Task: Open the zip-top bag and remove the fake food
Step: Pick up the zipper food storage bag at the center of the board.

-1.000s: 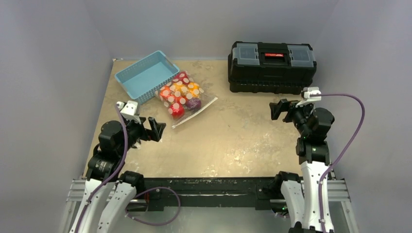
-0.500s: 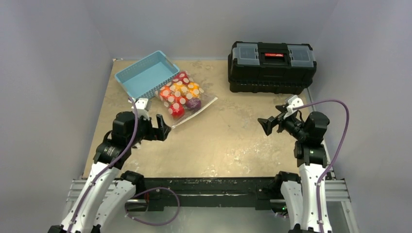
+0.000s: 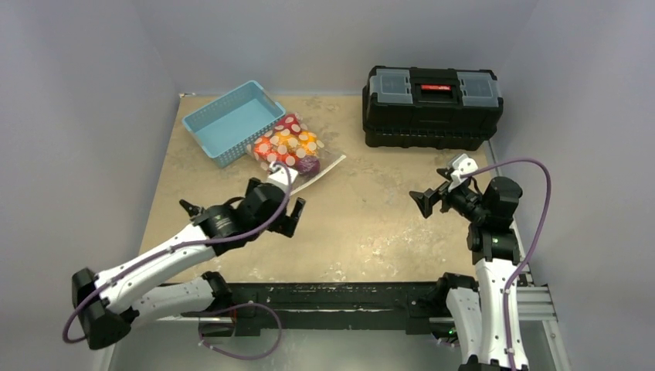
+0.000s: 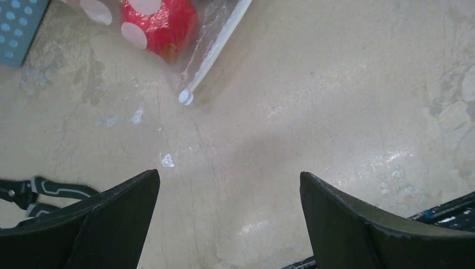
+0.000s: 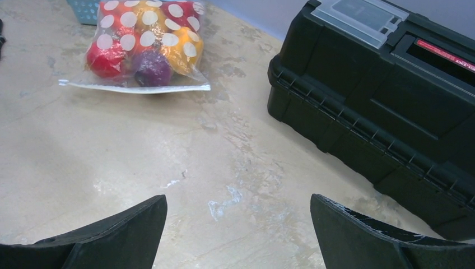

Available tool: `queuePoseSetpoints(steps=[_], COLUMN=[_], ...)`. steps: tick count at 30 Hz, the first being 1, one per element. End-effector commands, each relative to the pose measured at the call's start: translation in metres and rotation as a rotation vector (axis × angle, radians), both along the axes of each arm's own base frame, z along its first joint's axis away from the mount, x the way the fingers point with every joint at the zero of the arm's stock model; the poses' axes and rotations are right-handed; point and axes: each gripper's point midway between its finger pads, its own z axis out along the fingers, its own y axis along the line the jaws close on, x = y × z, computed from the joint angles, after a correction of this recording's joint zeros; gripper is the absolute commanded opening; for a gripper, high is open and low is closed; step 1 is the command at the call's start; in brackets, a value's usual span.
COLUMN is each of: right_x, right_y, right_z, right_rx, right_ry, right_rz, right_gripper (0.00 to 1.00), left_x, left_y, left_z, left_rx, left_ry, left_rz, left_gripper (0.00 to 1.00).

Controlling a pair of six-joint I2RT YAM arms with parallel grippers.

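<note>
We judge the task barely begun. The zip-top bag [image 3: 287,148] lies flat on the table [image 3: 371,224] just beside the light-blue basket [image 3: 202,124], its white zip strip [image 4: 215,53] apparently closed, with all the fake food [image 5: 151,67] inside. Our left gripper [image 4: 228,176] hovers near the strip's end, jaws spread wide and empty. Our right gripper [image 5: 238,197], near the black toolbox [image 3: 432,104], stands well apart from the bag, equally wide, holding nothing. Gripping, unzipping and emptying all remain.
</note>
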Motion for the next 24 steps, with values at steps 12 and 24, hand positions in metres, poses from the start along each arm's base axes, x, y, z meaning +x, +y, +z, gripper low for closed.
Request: queuePoseSetpoints(steps=[12,24], right_x=[0.011,0.011], right_y=[-0.010,-0.009], right_z=[-0.007,-0.010], right_rx=[-0.035,-0.030], right_ry=[0.015,0.024], right_rz=[-0.040,-0.030], right_gripper=[0.99,0.99], left_x=[0.044,0.061], left_y=[-0.055,-0.082], left_z=[0.031,0.024], left_rx=[0.314,0.381], left_ry=[-0.261,-0.258], left_rz=[-0.068,-0.047], left_gripper=[0.98,0.93])
